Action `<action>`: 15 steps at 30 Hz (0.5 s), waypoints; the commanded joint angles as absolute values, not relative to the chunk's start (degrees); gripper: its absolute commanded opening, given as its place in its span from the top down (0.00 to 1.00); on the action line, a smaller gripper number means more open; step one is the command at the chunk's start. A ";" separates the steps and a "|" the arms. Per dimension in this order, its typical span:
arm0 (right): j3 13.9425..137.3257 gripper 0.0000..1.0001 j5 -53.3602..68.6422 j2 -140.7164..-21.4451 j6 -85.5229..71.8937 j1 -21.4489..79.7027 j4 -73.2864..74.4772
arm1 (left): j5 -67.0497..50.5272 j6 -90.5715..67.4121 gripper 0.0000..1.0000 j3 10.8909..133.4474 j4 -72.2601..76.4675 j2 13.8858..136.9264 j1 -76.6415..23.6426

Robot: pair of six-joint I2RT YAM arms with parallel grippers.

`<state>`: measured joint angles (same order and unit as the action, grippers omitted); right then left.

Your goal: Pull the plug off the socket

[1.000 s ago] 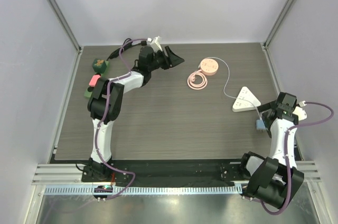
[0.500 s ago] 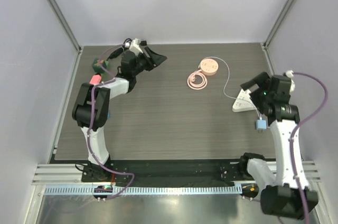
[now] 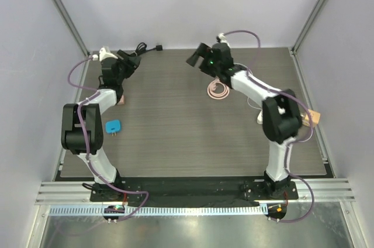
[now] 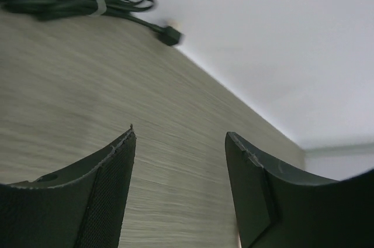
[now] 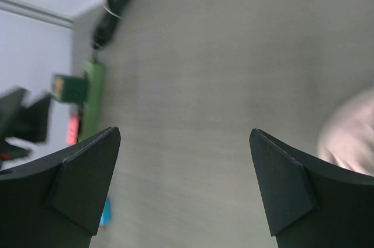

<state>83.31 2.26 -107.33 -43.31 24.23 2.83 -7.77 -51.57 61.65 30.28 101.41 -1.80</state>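
Observation:
A small blue plug (image 3: 113, 126) lies loose on the table at the left, apart from both grippers; it shows as a blue blur (image 5: 104, 213) in the right wrist view. The white triangular socket block (image 3: 259, 117) is mostly hidden behind my right arm. My left gripper (image 3: 130, 59) hangs open near the back left corner, with bare table between its fingertips (image 4: 178, 137). My right gripper (image 3: 194, 58) is open wide above the back middle of the table, nothing between its fingers (image 5: 184, 137).
A bundled black cable (image 3: 149, 49) lies by the back wall. A pink coiled cable (image 3: 217, 90) sits under my right arm. A green strip (image 5: 90, 99) with a red part runs along the left edge. A tan object (image 3: 311, 118) lies at the right.
My right arm swung from the right side across to the back middle. My left gripper moved left toward the back corner. The blue plug at the left now lies in plain view instead of mostly hidden by my left arm.

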 commanded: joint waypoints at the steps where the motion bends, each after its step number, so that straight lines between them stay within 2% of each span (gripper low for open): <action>1: 98.99 0.02 6.56 -118.95 -40.78 25.57 -7.29 | 3.85 -44.93 0.36 62.84 22.00 97.39 -0.71; 3: 102.21 0.03 10.27 -123.12 -40.69 25.66 -9.39 | 10.94 -39.76 0.33 65.81 12.96 96.68 -0.62; 7: 99.94 0.03 14.32 -127.52 -39.64 25.40 -16.26 | 23.07 -35.52 0.26 71.01 0.45 97.38 -0.62; 12: 96.33 0.03 19.40 -129.19 -39.02 25.49 -21.95 | 26.19 -31.56 0.21 71.28 -1.75 99.05 -0.62; 15: 96.33 0.03 23.18 -129.99 -40.16 25.49 -24.95 | 25.49 -25.95 0.10 73.73 -2.72 100.80 -0.53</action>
